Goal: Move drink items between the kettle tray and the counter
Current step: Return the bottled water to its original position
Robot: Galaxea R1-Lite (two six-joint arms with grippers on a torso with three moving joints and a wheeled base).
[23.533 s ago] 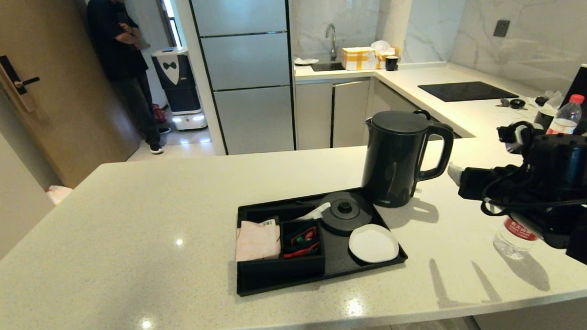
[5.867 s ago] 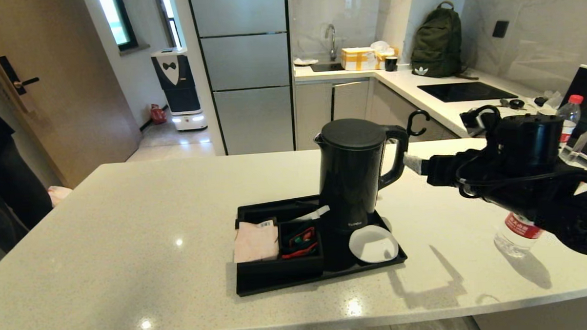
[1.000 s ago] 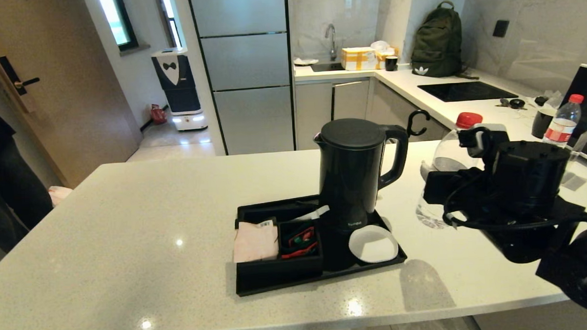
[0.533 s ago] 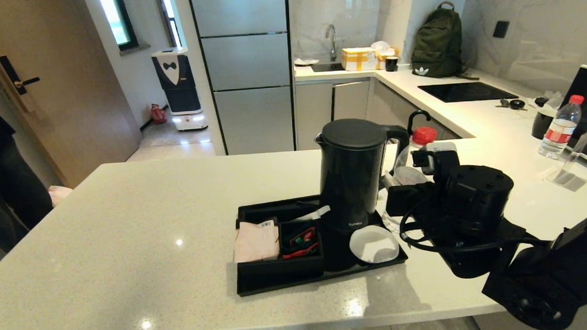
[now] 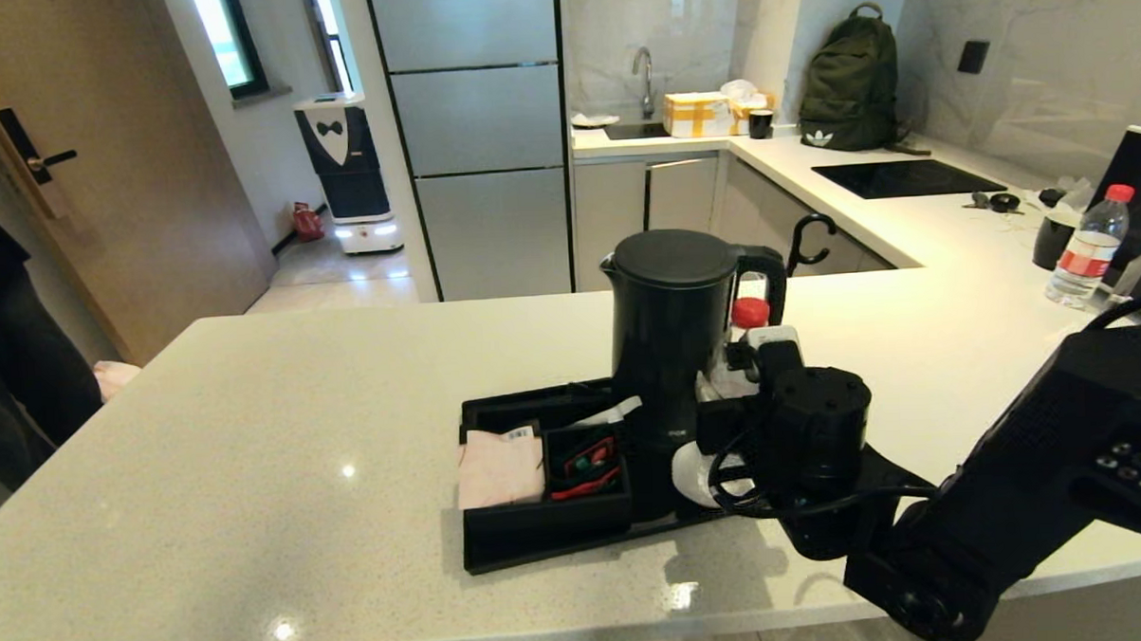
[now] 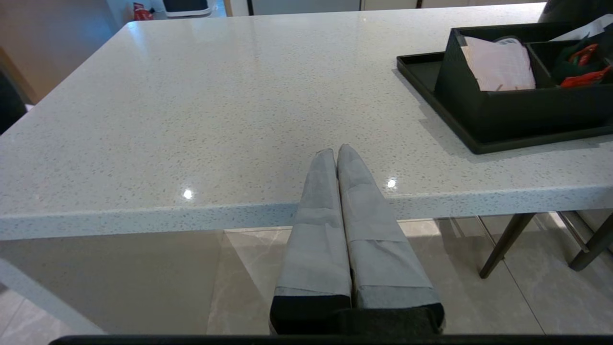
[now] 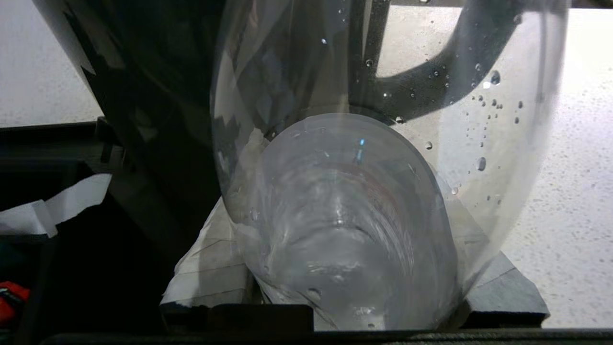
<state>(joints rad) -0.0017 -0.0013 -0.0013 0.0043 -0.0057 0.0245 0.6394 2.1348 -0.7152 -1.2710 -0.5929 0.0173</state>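
Observation:
The matte black kettle (image 5: 671,336) stands upright on its base in the black kettle tray (image 5: 541,551). My right gripper (image 7: 352,270) is shut on the clear water bottle (image 5: 750,312), whose red cap shows just right of the kettle, by its handle. The bottle hangs over the white coaster (image 5: 690,470), which my wrist partly hides. Up close in the right wrist view the bottle (image 7: 345,215) fills the frame, with the kettle (image 7: 158,96) dark behind it. My left gripper (image 6: 336,152) is parked, shut and empty, at the counter's (image 5: 299,415) front edge.
The divided box (image 5: 539,511) with napkin and sachets fills the tray's left half. A second red-capped bottle (image 5: 1090,245) and a black cup (image 5: 1052,239) stand at the far right. A green backpack (image 5: 851,78) and the black hob (image 5: 907,176) are behind.
My right arm has carried the bottle left and down from over the counter to the tray, beside the kettle and over the coaster. The kettle has shifted slightly left.

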